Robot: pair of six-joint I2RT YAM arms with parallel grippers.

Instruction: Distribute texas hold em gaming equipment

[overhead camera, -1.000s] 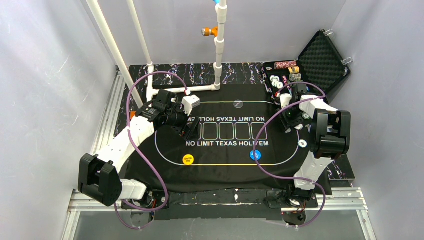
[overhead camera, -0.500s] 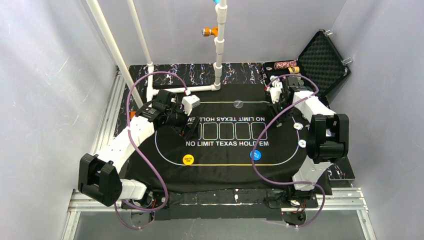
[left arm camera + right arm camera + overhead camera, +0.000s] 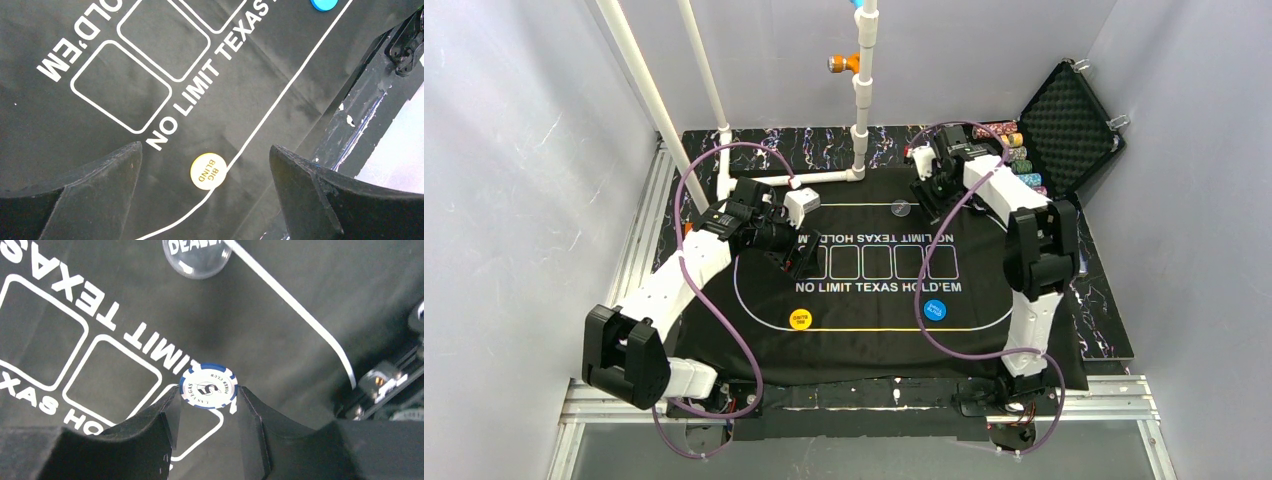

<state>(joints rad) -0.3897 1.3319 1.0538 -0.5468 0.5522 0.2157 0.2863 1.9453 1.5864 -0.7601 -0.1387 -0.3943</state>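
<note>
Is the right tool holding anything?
Holding: the right tool is shut on a blue-edged white poker chip, pinched at its rim.

Grey walls [image 3: 514,150] enclose a marbled black table [image 3: 764,140]. White pipes [image 3: 861,100] stand at 12 o'clock, an aluminium rail [image 3: 1114,392] at 6 o'clock. Lighting is even.

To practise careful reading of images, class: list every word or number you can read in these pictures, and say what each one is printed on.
"NO LIMIT TEXAS HOLD'EM": black mat, printed twice, once upside down from the top view.
"BIG BLIND": yellow disc.
"DEALE", cut off by the picture's edge: clear disc.
"5", "LAS VEGAS", "POKER CLUB": blue-edged chip.
Blue disc: its print is too small to read.
</note>
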